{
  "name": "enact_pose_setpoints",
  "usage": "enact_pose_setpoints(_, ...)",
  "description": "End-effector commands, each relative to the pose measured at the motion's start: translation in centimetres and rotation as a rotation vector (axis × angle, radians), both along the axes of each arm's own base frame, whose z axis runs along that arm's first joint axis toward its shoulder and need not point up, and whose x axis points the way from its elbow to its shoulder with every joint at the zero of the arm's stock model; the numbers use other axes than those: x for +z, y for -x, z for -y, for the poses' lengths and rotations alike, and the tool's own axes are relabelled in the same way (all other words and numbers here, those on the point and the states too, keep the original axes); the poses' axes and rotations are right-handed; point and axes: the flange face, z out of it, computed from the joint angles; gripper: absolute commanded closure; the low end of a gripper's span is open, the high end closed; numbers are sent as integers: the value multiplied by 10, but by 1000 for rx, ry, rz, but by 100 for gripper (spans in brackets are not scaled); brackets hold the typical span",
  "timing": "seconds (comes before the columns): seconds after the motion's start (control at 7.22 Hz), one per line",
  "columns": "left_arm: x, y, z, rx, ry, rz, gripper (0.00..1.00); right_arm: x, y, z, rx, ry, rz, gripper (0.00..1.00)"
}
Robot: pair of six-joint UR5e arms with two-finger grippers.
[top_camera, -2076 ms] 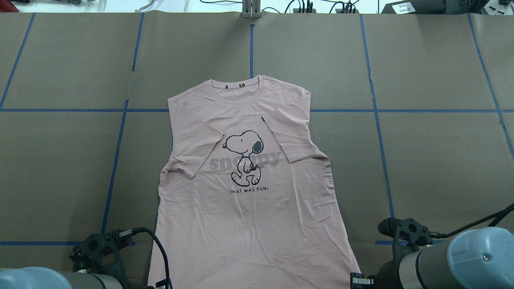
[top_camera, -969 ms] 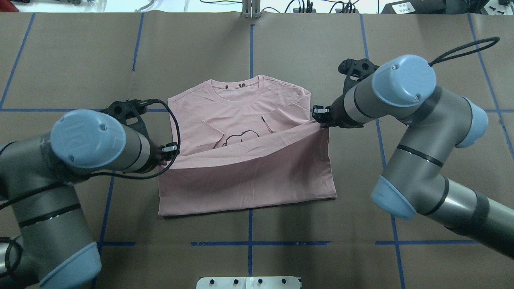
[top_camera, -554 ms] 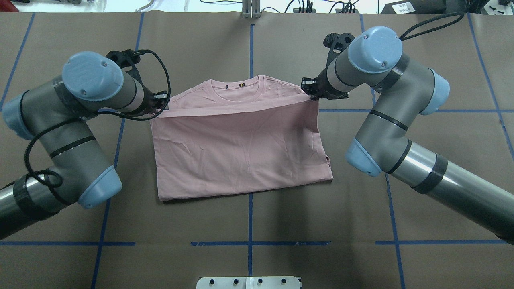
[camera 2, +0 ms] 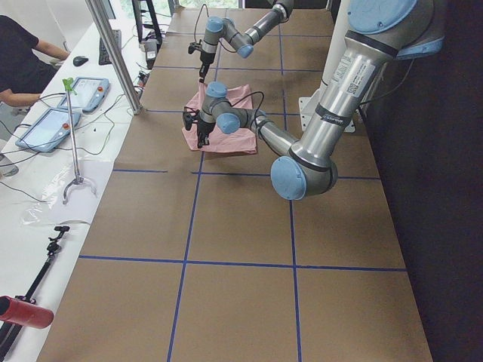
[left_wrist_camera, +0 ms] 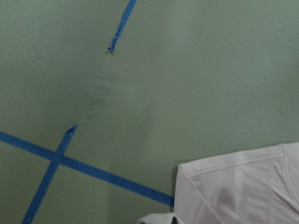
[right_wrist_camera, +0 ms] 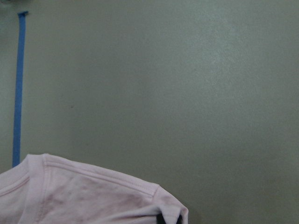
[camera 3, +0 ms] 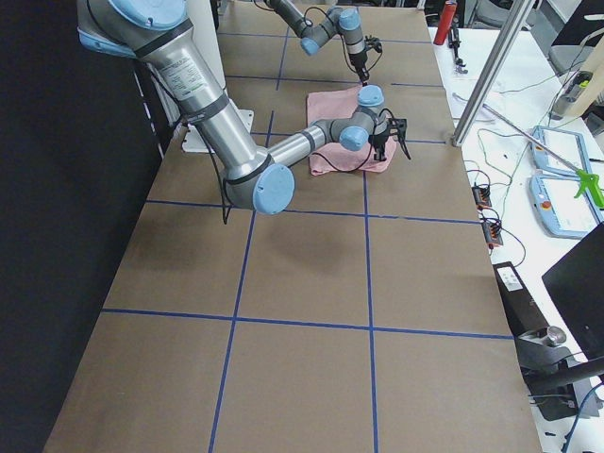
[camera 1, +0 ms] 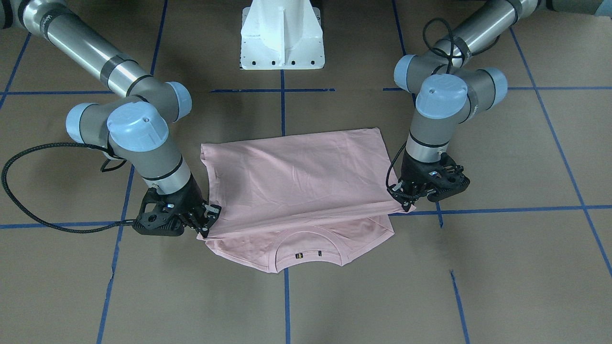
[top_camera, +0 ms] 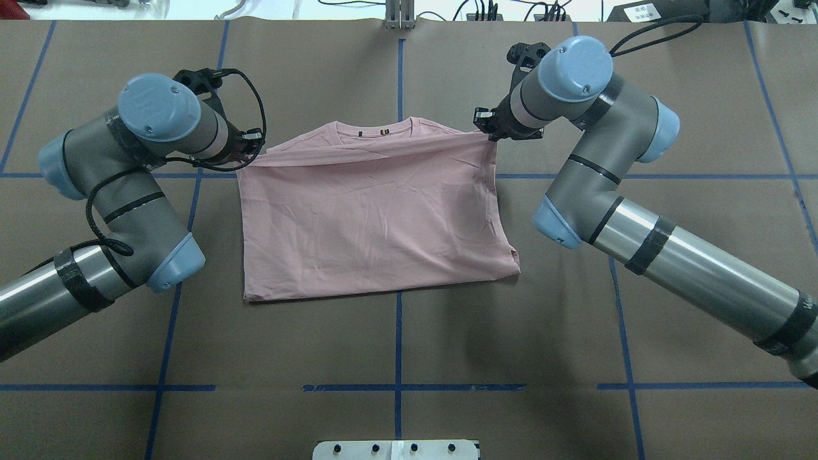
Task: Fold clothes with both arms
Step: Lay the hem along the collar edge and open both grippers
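1. The pale pink T-shirt [top_camera: 377,217] lies near the middle of the table [top_camera: 639,268], doubled over crosswise. Its plain back faces up and the print is hidden.
2. The hem edge reaches almost to the ribbed collar [top_camera: 374,130]. The collar and a strip of the shoulders show beyond it on the side away from the robot. In the front-facing view this edge looks slightly raised off the layer below.
3. The left gripper [top_camera: 252,150] is pinched narrow on the hem corner at the shirt's right shoulder. The right gripper [top_camera: 489,128] is clamped the same way on the opposite corner. Each wrist view shows cloth caught at its lower edge.
4. As a judgement, the bottom-to-top fold is nearly complete. The halves overlap and the near crease runs fairly straight, with light wrinkles across the top layer.
5. What seems left is to lower the corners, let go and draw the arms clear. A further fold may follow if a smaller bundle is wanted. How the sleeves lie underneath cannot be told.
6. Around the shirt, blue tape lines [top_camera: 397,338] grid the brown table, and the white pedestal base [camera 1: 282,38] stands well apart from the cloth.
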Motion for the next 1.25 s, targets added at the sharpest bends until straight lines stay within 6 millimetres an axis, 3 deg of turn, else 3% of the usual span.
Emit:
enact_pose_setpoints(0.0, -9, -3, 3, -1, -8, -13, 100, -11, 5, 10, 5, -5, 4, 100)
enact_pose_setpoints(0.28, -15, -5, 4, -3, -12, -21, 100, -12, 5, 9, 5, -22, 18, 100)
enact_pose_setpoints(0.42, -14, -5, 4, -6, -9, -23, 91, -9, 4, 8, 6, -27, 24, 89)
enact_pose_setpoints(0.55, -12, -6, 4, -8, -6, -18, 12, -7, 4, 7, 5, -27, 21, 1)
enact_pose_setpoints(0.69, -12, -7, 3, -5, -5, -16, 0, -2, 4, 6, -1, -24, 19, 0)
enact_pose_setpoints(0.97, -15, -5, 2, 1, -9, -15, 0, -6, -4, -1, -42, -54, 31, 0)
enact_pose_setpoints(1.11, -34, 3, -3, -3, -30, -41, 0, -6, -15, -26, -74, -56, 68, 0)
